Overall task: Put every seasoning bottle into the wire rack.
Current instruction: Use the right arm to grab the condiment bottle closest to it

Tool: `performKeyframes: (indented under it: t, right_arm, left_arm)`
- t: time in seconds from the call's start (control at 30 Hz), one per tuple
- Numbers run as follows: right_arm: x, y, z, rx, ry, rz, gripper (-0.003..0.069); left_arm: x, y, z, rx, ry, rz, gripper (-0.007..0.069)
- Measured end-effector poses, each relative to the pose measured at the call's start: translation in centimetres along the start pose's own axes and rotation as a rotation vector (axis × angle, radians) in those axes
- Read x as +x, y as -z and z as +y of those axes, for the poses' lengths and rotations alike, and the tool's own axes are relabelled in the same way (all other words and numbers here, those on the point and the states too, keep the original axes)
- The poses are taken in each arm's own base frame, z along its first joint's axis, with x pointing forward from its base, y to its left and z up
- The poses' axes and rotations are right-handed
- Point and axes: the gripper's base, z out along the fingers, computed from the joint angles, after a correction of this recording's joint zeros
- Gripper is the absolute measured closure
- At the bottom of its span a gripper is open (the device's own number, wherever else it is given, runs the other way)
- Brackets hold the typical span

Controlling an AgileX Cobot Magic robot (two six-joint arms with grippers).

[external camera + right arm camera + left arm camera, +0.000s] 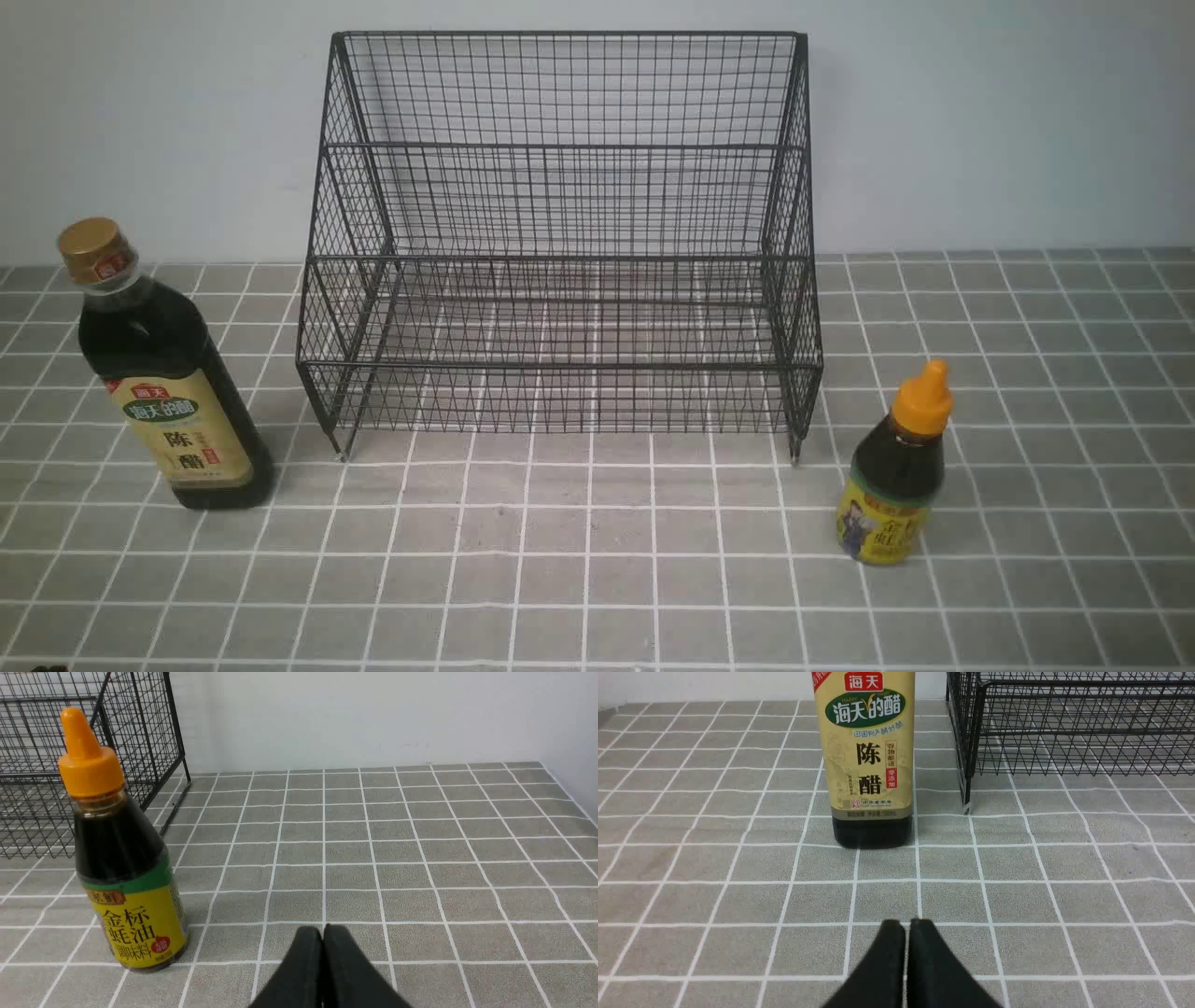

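left gripper (pixel 906 925) pressed together, empty | tall bottle (pixel 866 765) straight ahead of it | judged heavy, rigid, slick; to be gripped at labelled body | right gripper (pixel 322 931) likewise closed

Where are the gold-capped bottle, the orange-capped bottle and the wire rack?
gold-capped bottle (pixel 177 439), front view, on its beige label.
orange-capped bottle (pixel 894 467), front view, on its dark body.
wire rack (pixel 560 367), front view, on its lower front rail.

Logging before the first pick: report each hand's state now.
Left hand: closed, holding nothing.
Right hand: closed, holding nothing.
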Motion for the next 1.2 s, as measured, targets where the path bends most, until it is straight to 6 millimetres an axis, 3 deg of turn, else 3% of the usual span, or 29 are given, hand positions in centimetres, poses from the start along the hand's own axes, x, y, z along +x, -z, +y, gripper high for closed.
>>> performKeyframes:
  t: [0.7,0.83,0.97,1.2]
  right_arm:
    - [-0.1,0.0,0.0,-0.002,-0.005,-0.008,0.0672]
    - [-1.5,0.1,0.3,-0.047,-0.17,-0.175,0.0672]
    - [-3.5,0.7,-0.3,-0.07,-0.483,-0.412,0.0672]
    - [-4.2,1.2,-1.2,-0.054,-0.729,-0.534,0.0672]
  left_arm:
    - [0.0,0.0,0.0,0.0,0.0,0.0,0.0631]
    - [0.0,0.0,0.0,0.0,0.0,0.0,0.0631]
    - [0.0,0.0,0.0,0.0,0.0,0.0,0.0633]
    - [0.0,0.0,0.0,0.0,0.0,0.0,0.0634]
